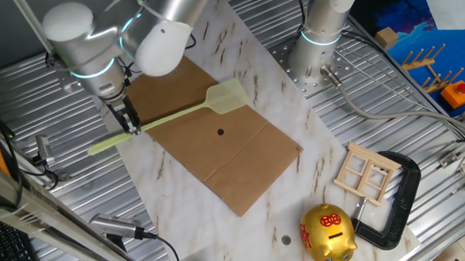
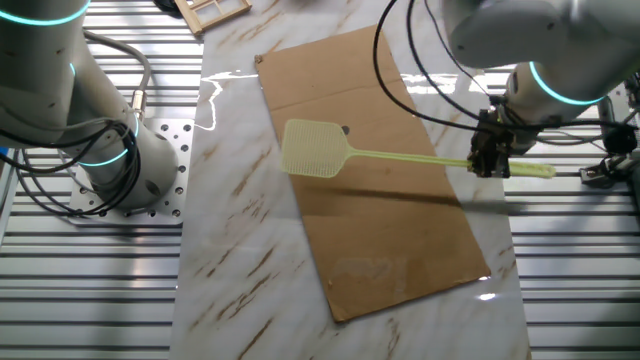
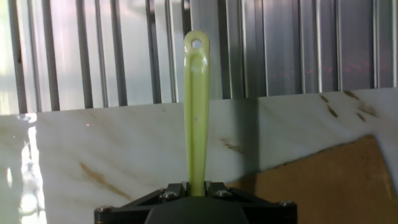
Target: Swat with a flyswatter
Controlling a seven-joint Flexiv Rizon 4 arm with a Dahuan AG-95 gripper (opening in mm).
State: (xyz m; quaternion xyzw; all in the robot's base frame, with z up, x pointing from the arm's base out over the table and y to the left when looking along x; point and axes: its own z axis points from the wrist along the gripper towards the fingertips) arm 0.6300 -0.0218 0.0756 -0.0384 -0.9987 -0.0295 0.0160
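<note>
The gripper, at left of centre in one fixed view, is clamped on the handle of the flyswatter. The hold sits toward the handle's end, and the mesh head lies over the brown sheet, near a small dark spot. Thin plastic: probably light and whippy. A grip near the handle's end suits swatting, though the smooth handle may slip.

Pale yellow-green flyswatter — handle gripped, mesh head above the brown sheet.

Marble tabletop carries a brown sheet; gold piggy bank; wooden frame.
</note>
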